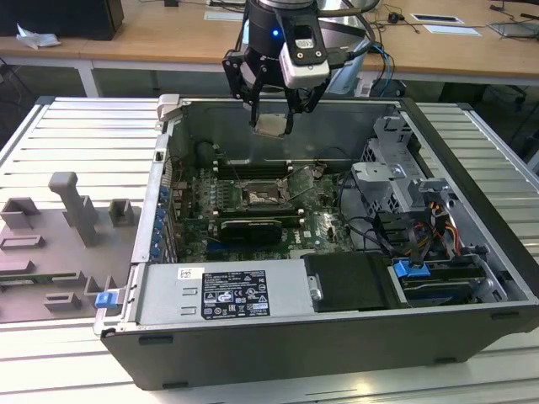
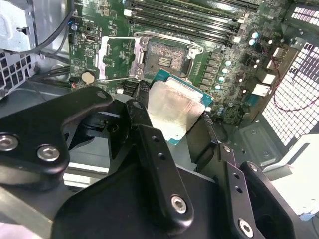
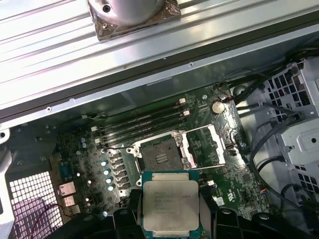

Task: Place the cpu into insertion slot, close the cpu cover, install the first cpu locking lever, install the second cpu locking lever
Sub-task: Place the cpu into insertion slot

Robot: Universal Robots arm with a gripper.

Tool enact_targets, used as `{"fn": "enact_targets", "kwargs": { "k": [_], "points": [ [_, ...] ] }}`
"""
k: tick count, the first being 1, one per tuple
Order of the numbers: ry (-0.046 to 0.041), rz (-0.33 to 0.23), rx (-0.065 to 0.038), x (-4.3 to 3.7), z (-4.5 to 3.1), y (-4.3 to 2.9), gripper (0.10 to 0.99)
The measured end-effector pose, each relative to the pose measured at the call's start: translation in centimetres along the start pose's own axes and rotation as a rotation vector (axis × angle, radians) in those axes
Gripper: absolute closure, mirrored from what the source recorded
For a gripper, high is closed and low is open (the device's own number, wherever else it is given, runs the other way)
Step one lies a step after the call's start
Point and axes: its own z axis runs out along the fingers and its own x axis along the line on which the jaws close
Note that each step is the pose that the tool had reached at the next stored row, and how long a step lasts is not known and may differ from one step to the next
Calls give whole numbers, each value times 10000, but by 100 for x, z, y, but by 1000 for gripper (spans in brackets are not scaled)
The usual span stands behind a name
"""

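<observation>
In the exterior view the gripper [image 1: 271, 118] hangs over the open computer case [image 1: 278, 358], clenched on the cpu [image 1: 270, 126] by two opposite edges. The chip is held level between the fingertips with its metal top upward, probably so that it can meet the socket squarely. The insertion slot [image 1: 263, 196] sits on the green board [image 1: 194, 210] well below the chip, nearer the case's back wall. From this view the cpu cover is hard to tell from the socket's rim — it may be the bright frame around it.

In the second wrist view the grip is plainer. The two dark fingers [image 2: 141, 112] pinch the chip at its sides, leaving its silvery top and green edge bare. The cpu [image 2: 174, 112] is in the air, apart from the board. Beyond it the insertion slot [image 2: 167, 55] lies open with its contact field showing. The cpu cover [image 2: 117, 59] is swung aside and lies just beside the slot, so nothing bars the way in.

In the first wrist view the cpu [image 3: 170, 204] shows flat between the fingers [image 3: 128, 219]. The insertion slot [image 3: 159, 155] lies just past its far edge — near in line, yet not beneath it. The cpu cover [image 3: 207, 144] is folded back alongside. So the chip has not yet been seated, and the cover is not yet closed.
</observation>
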Motion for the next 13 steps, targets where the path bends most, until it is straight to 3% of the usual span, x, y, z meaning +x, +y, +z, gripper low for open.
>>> {"fn": "enact_targets", "kwargs": {
  "k": [13],
  "points": [
    [-56, 622, -13, 1, 9, -1, 545]
  ]
}}
